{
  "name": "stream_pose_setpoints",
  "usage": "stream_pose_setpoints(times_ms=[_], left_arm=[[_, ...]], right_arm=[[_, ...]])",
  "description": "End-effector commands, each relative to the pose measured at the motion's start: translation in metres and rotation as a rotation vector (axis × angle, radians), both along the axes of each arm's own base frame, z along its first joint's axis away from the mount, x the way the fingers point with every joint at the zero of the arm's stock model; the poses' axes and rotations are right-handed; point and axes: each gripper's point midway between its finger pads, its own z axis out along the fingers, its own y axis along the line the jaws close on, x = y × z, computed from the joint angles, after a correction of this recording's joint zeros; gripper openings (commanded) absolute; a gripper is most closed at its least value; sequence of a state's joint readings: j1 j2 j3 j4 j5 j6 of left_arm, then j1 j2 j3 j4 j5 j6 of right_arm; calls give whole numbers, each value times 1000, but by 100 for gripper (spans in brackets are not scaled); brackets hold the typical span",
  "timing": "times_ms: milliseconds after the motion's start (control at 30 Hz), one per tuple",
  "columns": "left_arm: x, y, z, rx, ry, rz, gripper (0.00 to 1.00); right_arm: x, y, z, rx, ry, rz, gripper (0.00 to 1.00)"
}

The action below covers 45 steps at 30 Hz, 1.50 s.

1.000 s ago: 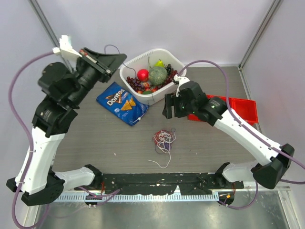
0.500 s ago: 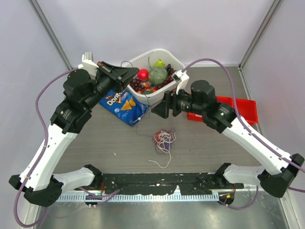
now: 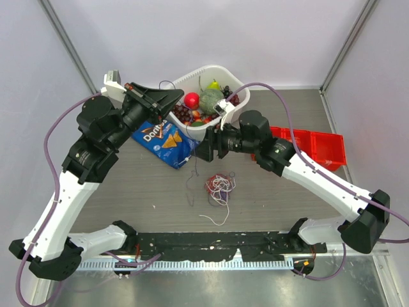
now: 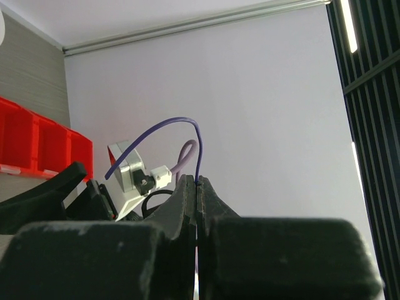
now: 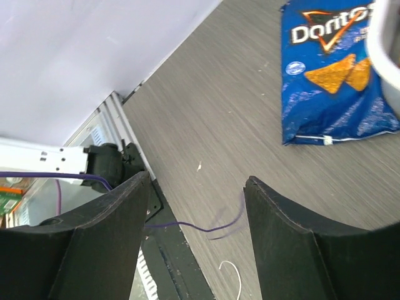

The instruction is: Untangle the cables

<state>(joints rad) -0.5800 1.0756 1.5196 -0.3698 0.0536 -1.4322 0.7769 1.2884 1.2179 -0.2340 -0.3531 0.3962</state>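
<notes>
The cables (image 3: 220,185) lie as a small red, white and purple bunch on the table, with a white strand (image 3: 218,220) trailing toward me. My left gripper (image 3: 179,96) is raised near the basket and shut on one thin purple cable (image 4: 181,121). That cable arcs out of the shut tips (image 4: 197,182) and hangs down to the table (image 3: 190,182). My right gripper (image 3: 200,152) is open beside the hanging cable. In the right wrist view the purple cable (image 5: 209,229) shows blurred between the open fingers (image 5: 197,181), untouched.
A blue Doritos bag (image 3: 163,141) lies left of the bunch and also shows in the right wrist view (image 5: 331,69). A white basket (image 3: 240,80) of fruit stands at the back. Red bins (image 3: 316,144) sit at the right.
My left gripper swung right toward the basket with the purple cable, which now hangs apart from the bunch. My right gripper moved left to the hanging cable.
</notes>
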Motion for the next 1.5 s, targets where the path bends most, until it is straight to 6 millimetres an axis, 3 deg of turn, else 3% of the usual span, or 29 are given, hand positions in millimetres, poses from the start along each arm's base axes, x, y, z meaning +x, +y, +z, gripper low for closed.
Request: stream_pose_setpoints(times_ms=[0, 133, 200, 233, 267, 300, 367, 433, 500, 567, 667, 700, 733, 767, 900, 1133, 1267, 1333, 1400, 1433, 1467], left_arm=[[-10, 7, 25, -45, -80, 1, 0], [-10, 7, 29, -48, -91, 0, 0], [-11, 6, 32, -49, -99, -7, 0], [-12, 6, 34, -47, -105, -8, 0], [-12, 5, 36, -45, -109, -13, 0], [-11, 4, 35, -41, -108, -15, 0], [-11, 3, 35, -36, -106, -21, 0], [-10, 2, 35, -41, -104, -23, 0], [-9, 1, 36, -42, -109, -28, 0], [-8, -1, 38, -43, -112, -37, 0], [-6, -4, 41, -50, -116, -55, 0], [-6, -6, 41, -54, -115, -61, 0], [-6, -5, 42, -60, -116, -62, 0], [-6, -6, 42, -60, -116, -65, 0], [-5, -5, 43, -63, -115, -59, 0], [-9, -1, 49, -67, -127, -58, 0], [-10, -2, 47, -65, -123, -65, 0], [-11, -2, 47, -64, -126, -67, 0], [-12, 0, 47, -50, -135, -74, 0], [-14, 2, 44, -29, -139, -73, 0], [-15, 4, 39, 0, -139, -65, 0]], right_arm=[[-16, 10, 31, 128, -70, 88, 67], [-31, 18, 30, 177, -11, 171, 67], [-18, 10, 26, 145, 0, 68, 65], [-12, 3, 28, 122, -21, 16, 65], [7, -17, 10, 22, -10, -138, 65], [15, -31, 17, -25, -51, -209, 65], [32, -65, 14, -175, -92, -367, 66], [34, -93, 8, -307, -102, -439, 67], [30, -101, 10, -344, -117, -432, 68], [22, -96, 14, -319, -125, -379, 69], [-11, -64, 23, -177, -105, -152, 69], [-12, -54, 35, -102, -111, -135, 69], [-16, -48, 30, -77, -95, -106, 69], [-14, -41, 42, -14, -104, -105, 69], [-14, -18, 56, 99, -94, -42, 68], [5, -7, 40, 107, -76, -90, 63], [12, 5, 45, 161, -81, -79, 48], [14, 8, 46, 188, -72, -88, 33], [16, 8, 51, 202, -68, -101, 7], [20, 5, 56, 209, -74, -130, 1], [25, 0, 57, 202, -72, -167, 1]])
